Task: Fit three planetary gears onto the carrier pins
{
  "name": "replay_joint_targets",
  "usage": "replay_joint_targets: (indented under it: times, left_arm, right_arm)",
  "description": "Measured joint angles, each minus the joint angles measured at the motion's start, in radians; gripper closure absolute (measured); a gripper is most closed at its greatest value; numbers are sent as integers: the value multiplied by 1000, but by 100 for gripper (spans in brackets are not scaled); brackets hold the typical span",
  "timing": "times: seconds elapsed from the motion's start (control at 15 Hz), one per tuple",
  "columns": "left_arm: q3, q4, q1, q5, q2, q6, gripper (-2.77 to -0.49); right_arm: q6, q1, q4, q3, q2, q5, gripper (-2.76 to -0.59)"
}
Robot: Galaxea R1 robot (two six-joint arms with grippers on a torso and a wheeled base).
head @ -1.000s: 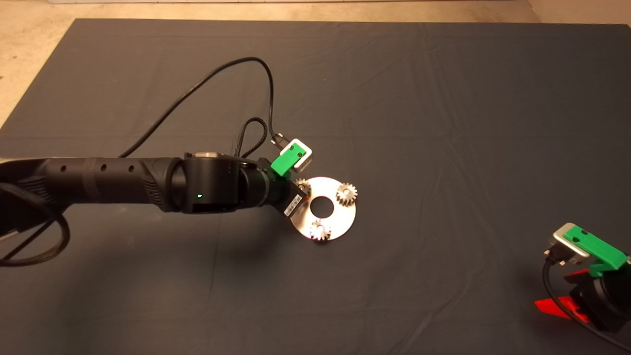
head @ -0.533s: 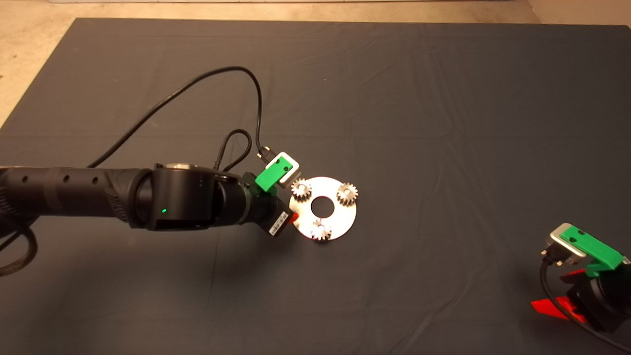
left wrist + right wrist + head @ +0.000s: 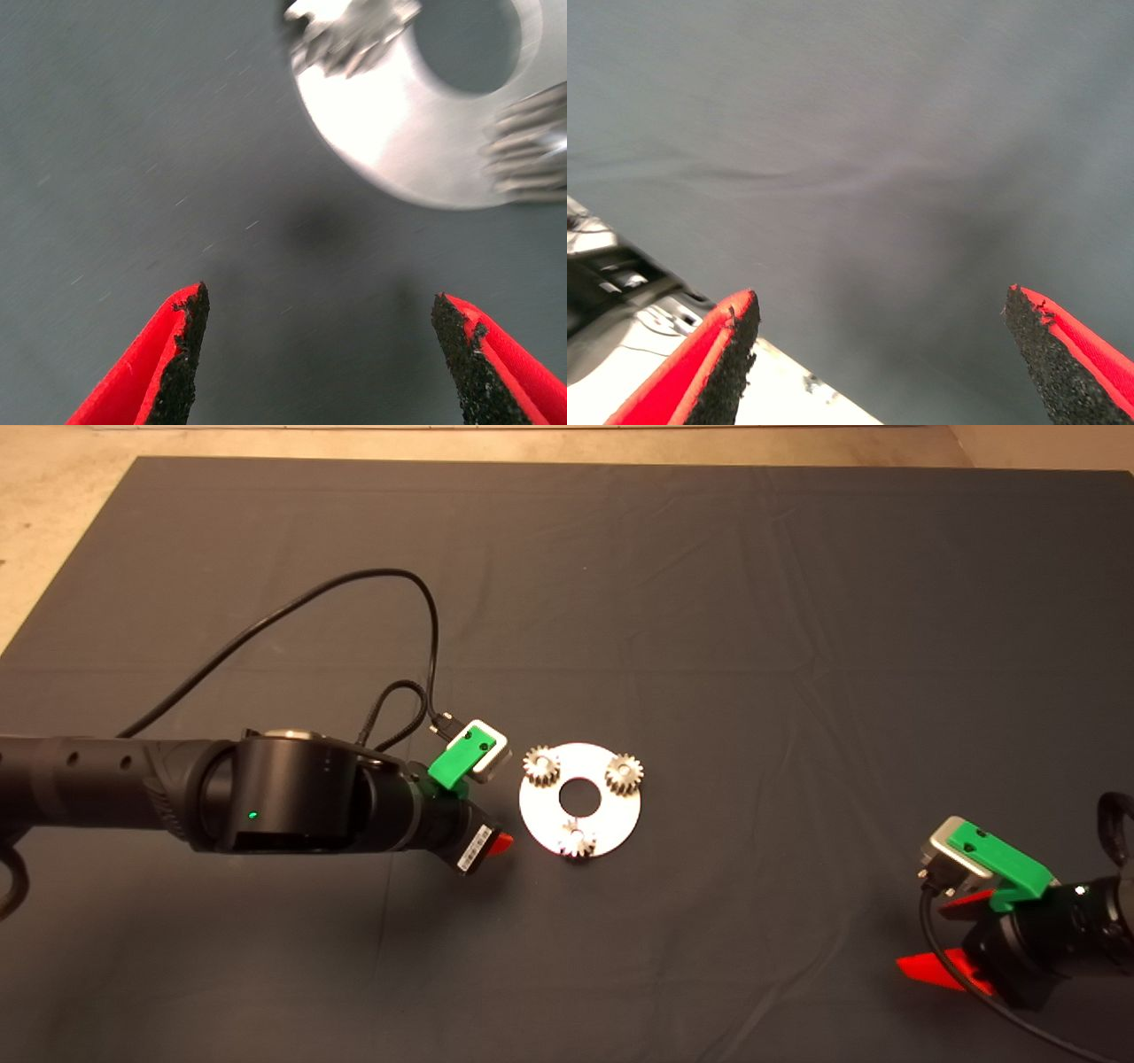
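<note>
Three planetary gears (image 3: 540,765) seated on the shiny disc (image 3: 615,817) near the middle of the dark mat (image 3: 709,602), one at each carrier pin, pins themselves hidden inside the gear bores; only two gears in the left wrist view, blurred and cut by the frame edge. Left gripper (image 3: 314,354) just beside the disc, apart from it, jaws spread wide and empty. Right gripper (image 3: 877,354) moving left low at the mat's right, jaws likewise released, plainly visible beside its green mount

Dark wrinkled mat (image 3: 797,602), beige floor (image 3: 62,514) beyond its far edge, warm light
</note>
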Motion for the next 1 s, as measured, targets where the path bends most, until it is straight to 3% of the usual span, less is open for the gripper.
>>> replay_joint_targets:
  times: [0.13,0.2,0.33,0.47,0.6,0.73,0.8,1.0]
  left_arm:
    - [3,-24,-1,79,1,-2,-173]
    - [11,-55,0,114,0,-9,-173]
    - [59,-113,0,158,-3,-40,-173]
    - [121,-131,0,220,-6,-93,-173]
    - [175,-139,0,226,-10,-148,-173]
    - [210,-150,-8,226,-10,-184,-188]
    - [223,-151,-21,227,-10,-204,-188]
    - [244,-160,-40,228,-9,-247,-188]
  right_arm:
    - [8,6,0,-1,23,39,-205]
    - [10,9,0,-2,42,59,-205]
    - [19,13,0,-3,112,72,-205]
    - [60,17,0,-3,166,73,-205]
    - [114,46,0,-3,180,56,-205]
    - [124,61,1,-3,179,-7,-205]
    - [140,65,1,-3,179,-26,-205]
    - [195,69,1,-3,191,-30,-205]
